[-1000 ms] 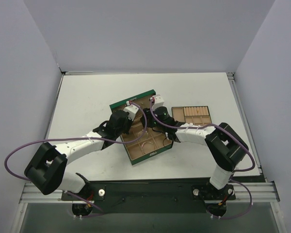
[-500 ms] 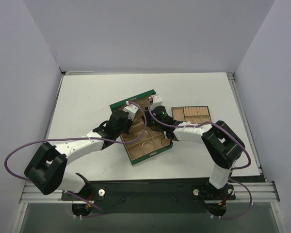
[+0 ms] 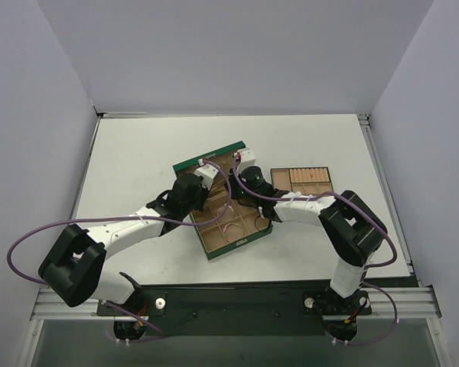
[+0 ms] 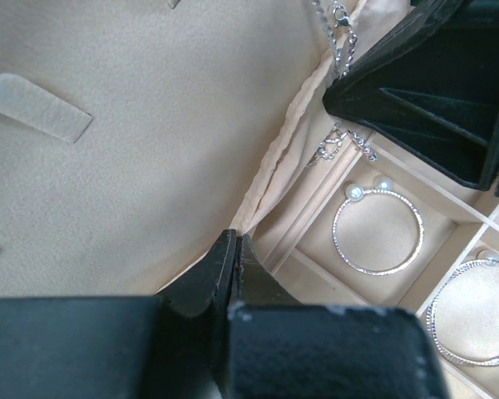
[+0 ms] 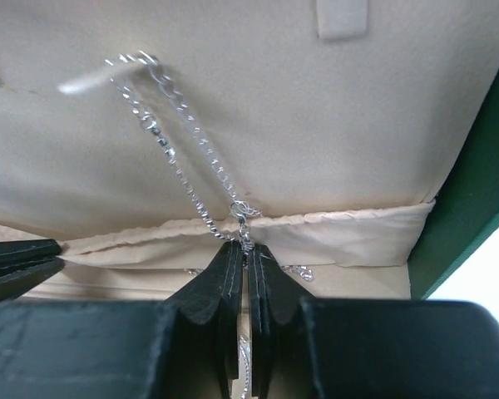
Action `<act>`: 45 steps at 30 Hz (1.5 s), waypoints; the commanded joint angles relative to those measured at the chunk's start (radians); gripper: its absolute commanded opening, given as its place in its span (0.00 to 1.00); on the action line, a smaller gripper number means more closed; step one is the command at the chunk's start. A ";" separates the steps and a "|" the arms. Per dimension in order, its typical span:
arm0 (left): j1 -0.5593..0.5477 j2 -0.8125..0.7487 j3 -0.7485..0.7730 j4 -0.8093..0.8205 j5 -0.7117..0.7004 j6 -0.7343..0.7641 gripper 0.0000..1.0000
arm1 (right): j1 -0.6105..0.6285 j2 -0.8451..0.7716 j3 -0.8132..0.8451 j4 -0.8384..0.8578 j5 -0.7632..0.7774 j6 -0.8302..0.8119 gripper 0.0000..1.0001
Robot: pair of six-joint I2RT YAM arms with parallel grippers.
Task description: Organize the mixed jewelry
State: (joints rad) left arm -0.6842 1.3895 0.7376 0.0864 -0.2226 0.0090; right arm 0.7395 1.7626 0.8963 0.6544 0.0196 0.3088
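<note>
"Now that the right pincer (image 5: 245, 259) has shut, what is it holding?" asks Mia.

"The chain (image 5: 179, 125)," says Ben. "A second ago that pincer was half open. Now its two tips are pressed together right at the chain's clasp, so I think it has a grip."

"Where is the chain?"

"It hangs against the tan lid (image 5: 333, 108) of the green box (image 3: 214, 159). Its top loops over a little peg (image 5: 83, 81), and its bottom end is in the pincer."

"What does that mean for the job?"

"I think the chain can now be pulled or lifted. It may be getting hung up neatly, or taken off. I can't tell which. If the arm tugs too hard, the thin chain could slip off the peg."

"What else is different from before?"

"From above, the right arm has shifted a bit toward the lid. The box and the small brown tray (image 3: 329, 183) sit in the same spots on the table (image 3: 138, 153)."

"And the left pincer (image 4: 233, 249)?"

"Shut tight, same as before. Its tips rest at the edge of the cloth pocket in the lid. I can't tell if it pinches any cloth."

"And the other jewelry?"

"The bangle hoop (image 4: 377, 230) lies flat in its own little square of the box. I can't see the small gold ring."
</note>
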 commanded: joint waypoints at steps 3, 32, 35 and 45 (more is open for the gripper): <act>-0.009 -0.006 0.032 0.004 0.091 -0.026 0.00 | -0.005 -0.118 0.010 0.057 -0.010 -0.030 0.00; -0.009 -0.010 0.025 0.009 0.120 -0.029 0.00 | -0.006 -0.196 0.087 0.116 -0.099 0.036 0.00; -0.009 -0.012 0.025 0.010 0.126 -0.027 0.00 | -0.005 -0.189 0.090 0.137 -0.099 0.049 0.00; -0.011 -0.007 0.026 0.006 0.147 -0.024 0.00 | -0.006 -0.170 0.096 0.197 -0.083 0.087 0.00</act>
State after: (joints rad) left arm -0.6846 1.3895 0.7376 0.0875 -0.1719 0.0074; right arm 0.7395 1.6062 0.9504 0.7353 -0.0605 0.3714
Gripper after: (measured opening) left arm 0.024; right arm 0.046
